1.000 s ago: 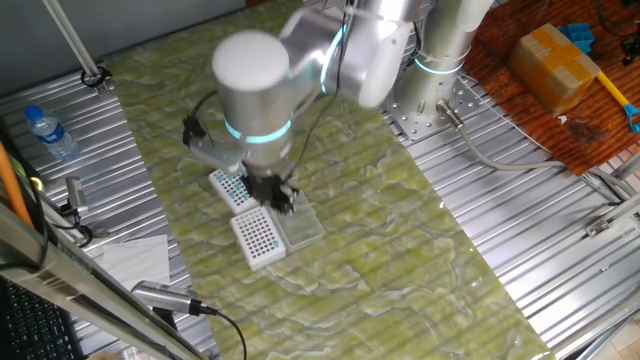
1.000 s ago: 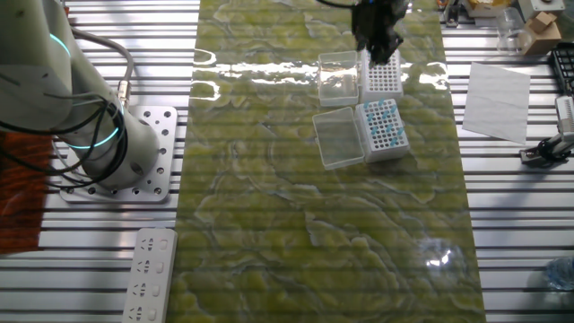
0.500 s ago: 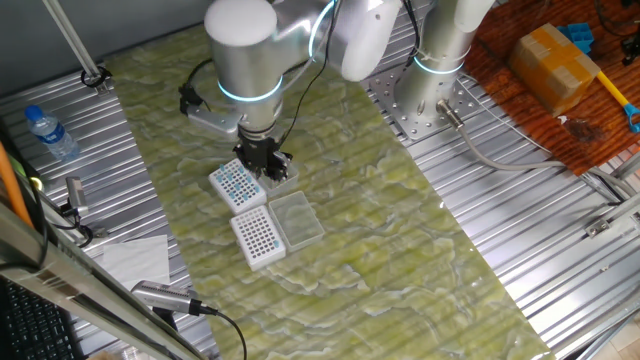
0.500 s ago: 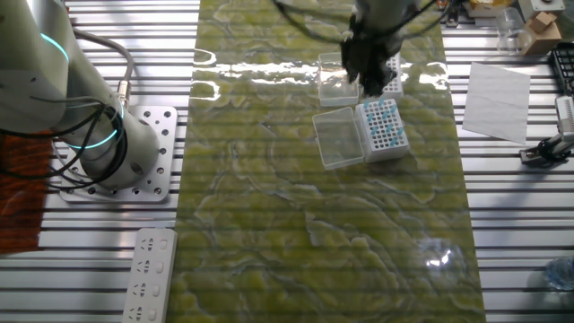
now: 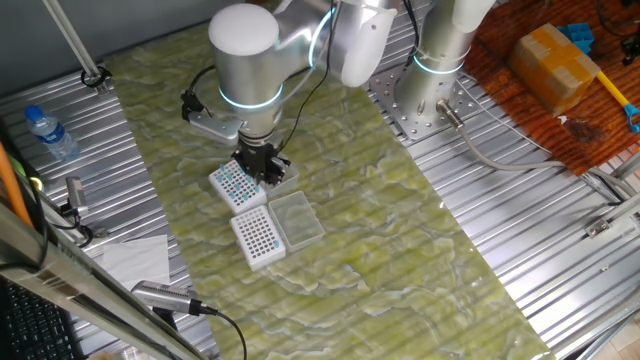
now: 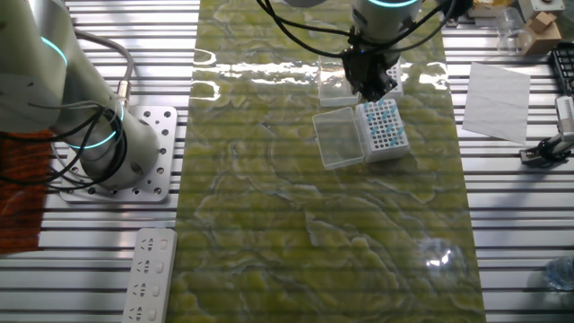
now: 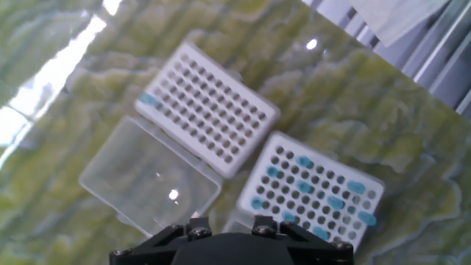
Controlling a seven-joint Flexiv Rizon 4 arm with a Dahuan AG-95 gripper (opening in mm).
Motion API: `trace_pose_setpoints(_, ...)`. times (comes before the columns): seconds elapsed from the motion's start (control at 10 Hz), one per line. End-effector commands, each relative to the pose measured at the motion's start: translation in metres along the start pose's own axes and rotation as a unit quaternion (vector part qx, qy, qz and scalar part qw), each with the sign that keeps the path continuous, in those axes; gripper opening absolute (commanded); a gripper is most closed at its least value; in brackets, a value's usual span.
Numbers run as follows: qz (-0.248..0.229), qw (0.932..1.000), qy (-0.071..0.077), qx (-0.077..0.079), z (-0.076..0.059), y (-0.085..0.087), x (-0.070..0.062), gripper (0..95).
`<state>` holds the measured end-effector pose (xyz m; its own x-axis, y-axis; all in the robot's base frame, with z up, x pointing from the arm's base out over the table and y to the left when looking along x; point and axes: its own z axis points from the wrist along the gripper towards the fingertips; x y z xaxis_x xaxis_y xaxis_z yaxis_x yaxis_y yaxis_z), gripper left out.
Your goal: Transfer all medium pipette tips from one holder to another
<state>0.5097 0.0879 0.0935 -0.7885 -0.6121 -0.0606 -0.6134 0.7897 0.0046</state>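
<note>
standing upright, medium pipette tips (image 7: 305, 188) dot the holder (image 7: 257, 199).

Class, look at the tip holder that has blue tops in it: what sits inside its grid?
In the hand view, the holder carries scattered medium pipette tips among many bare holes. The gripper housing covers its near edge, so any tips there cannot be seen.

Across my feeds I see a water bottle (image 5: 45, 130) at the left edge, a yellow box (image 5: 556, 58) upper right, white paper (image 6: 498, 100) at the right and a white power strip (image 6: 150, 274) lower left, all off the green mat (image 5: 380, 230).
</note>
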Motion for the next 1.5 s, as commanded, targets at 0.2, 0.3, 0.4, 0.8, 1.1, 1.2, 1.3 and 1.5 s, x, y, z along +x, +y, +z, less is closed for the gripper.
trace_pose_setpoints(0.2,-0.003,1.0000,-0.002,0.004,0.005,-0.006,-0.005,19.0)
trace_pose_setpoints(0.3,-0.004,1.0000,-0.003,0.005,0.006,-0.006,-0.006,19.0)
trace_pose_setpoints(0.4,-0.004,1.0000,-0.004,0.006,0.008,-0.007,-0.006,19.0)
trace_pose_setpoints(0.8,-0.008,0.9998,-0.011,0.012,0.016,-0.007,-0.005,19.0)
trace_pose_setpoints(1.1,-0.019,0.9996,-0.018,0.012,0.019,-0.011,-0.002,19.0)
trace_pose_setpoints(1.2,-0.021,0.9996,-0.015,0.013,0.016,-0.012,-0.003,19.0)
trace_pose_setpoints(1.3,-0.022,0.9996,-0.014,0.013,0.014,-0.014,-0.005,19.0)
trace_pose_setpoints(1.5,-0.020,0.9996,-0.015,0.014,0.015,-0.014,-0.006,19.0)
